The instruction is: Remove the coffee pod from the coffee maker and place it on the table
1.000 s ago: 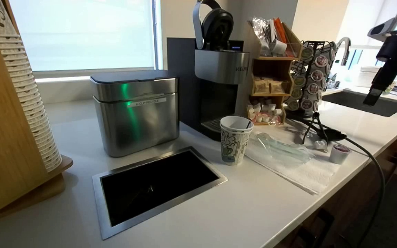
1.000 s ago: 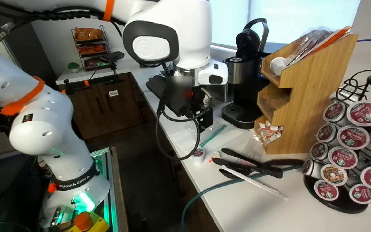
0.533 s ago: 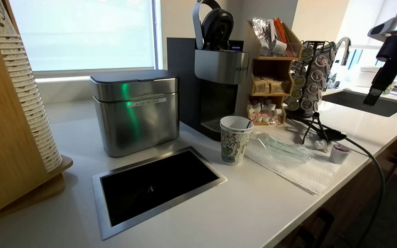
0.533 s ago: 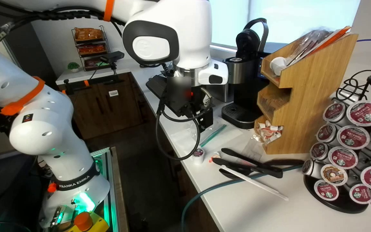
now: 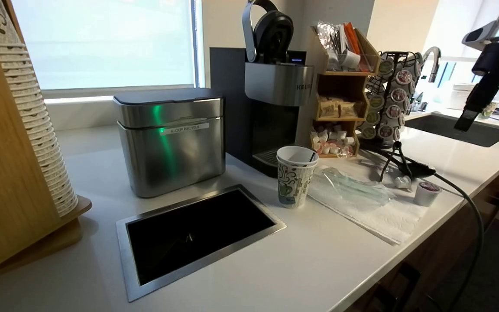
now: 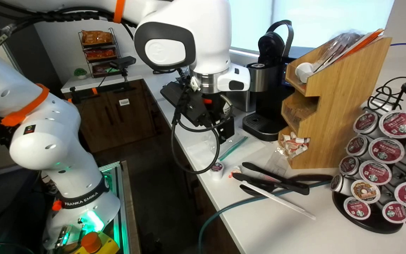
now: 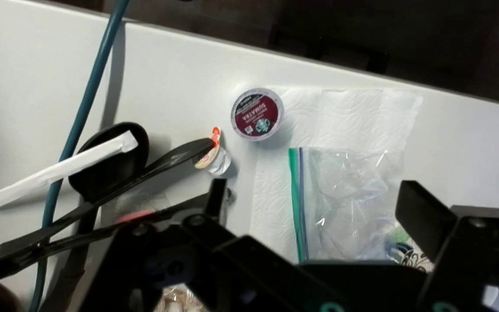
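The coffee maker (image 5: 277,84) is black with a grey band and stands with its lid and handle raised; it also shows in an exterior view (image 6: 270,79). A round, light-rimmed top that looks like a coffee pod (image 6: 258,65) sits in its open holder. My gripper (image 7: 313,190) is open with nothing between its fingers. It hangs above the table (image 7: 167,73), over the paper towel and plastic bag, apart from the coffee maker. It shows from the side in an exterior view (image 5: 462,122). Another pod with a dark red lid (image 7: 257,114) stands on the table near its edge.
Two stacked paper cups (image 5: 296,177) stand before the coffee maker. A metal bin (image 5: 171,143) is beside it. A wooden organizer (image 6: 344,106), pod carousel (image 6: 375,173), black tongs (image 6: 277,180), white wrapped stick (image 6: 278,199), creamer cup (image 7: 215,158), plastic bag (image 7: 349,195) and cable (image 7: 87,104) are around.
My gripper has shifted and tilted very slightly, its tip a little left and up in an exterior view. The objects on the table and the coffee maker have not moved.
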